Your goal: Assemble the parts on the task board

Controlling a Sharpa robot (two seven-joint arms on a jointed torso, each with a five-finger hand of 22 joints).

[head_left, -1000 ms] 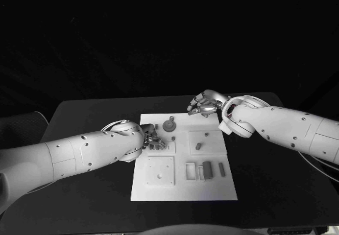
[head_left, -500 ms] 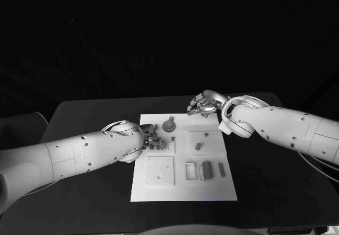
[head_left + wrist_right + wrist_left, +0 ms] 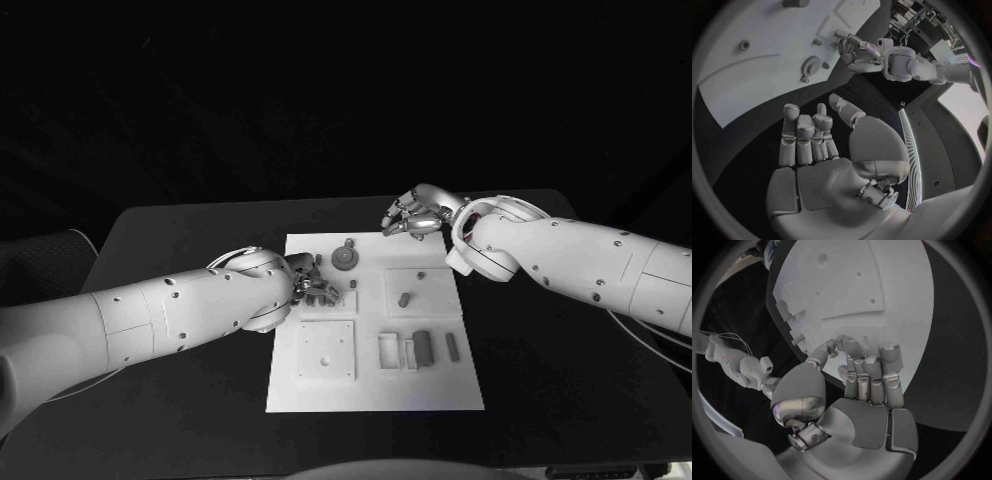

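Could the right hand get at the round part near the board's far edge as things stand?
Probably yes. The right hand hovers off the far edge of the task board, holding nothing, and nothing lies between it and the round part. The left hand sits beside that part.

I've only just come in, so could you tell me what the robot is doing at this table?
It is assembling small parts on the white board in the middle of the black table. The left hand is at the board's left edge, fingers curled down onto it; whether it holds a part cannot be told. The right hand hovers past the board's far right corner, holding nothing. A round part and several bars lie on the board.
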